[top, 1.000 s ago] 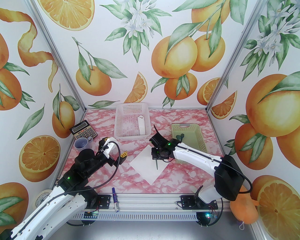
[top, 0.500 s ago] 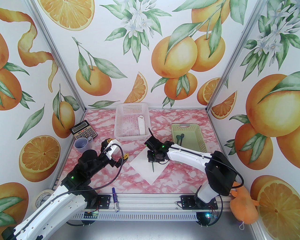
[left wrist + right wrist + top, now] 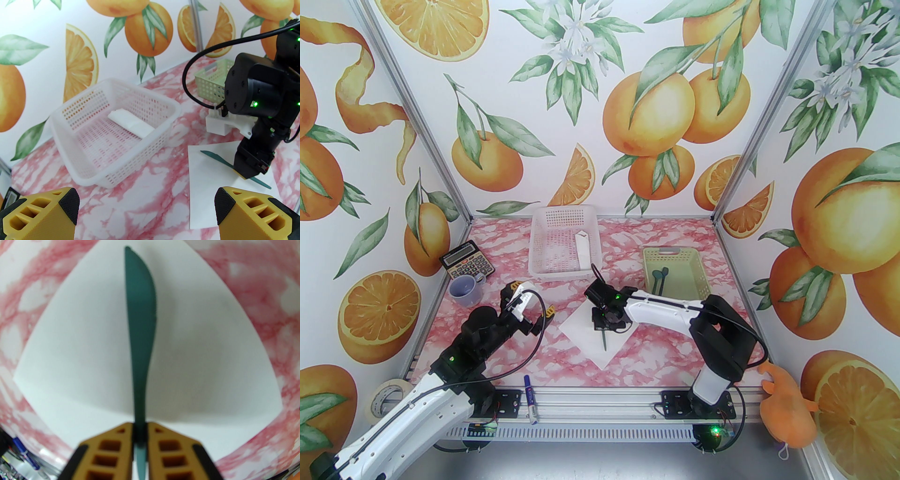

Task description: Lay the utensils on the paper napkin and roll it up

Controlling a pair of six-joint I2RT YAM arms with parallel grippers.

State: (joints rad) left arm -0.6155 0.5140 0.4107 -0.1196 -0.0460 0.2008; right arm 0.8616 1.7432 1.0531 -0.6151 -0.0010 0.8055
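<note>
Right gripper (image 3: 602, 328) is sitting low over the napkin (image 3: 579, 328), with the knife (image 3: 605, 341) sticking out ahead of its tips. Bare marble is lying open beyond the blade. White mesh basket (image 3: 565, 243) is blocking its far side and green basket (image 3: 696, 276) is boxing in its far right. Left gripper (image 3: 532, 300) is hovering to its left, jaws spread wide, leaving an open lane between them. Mug (image 3: 464, 288) and calculator (image 3: 466, 267) are crowding the left gripper's left side.
</note>
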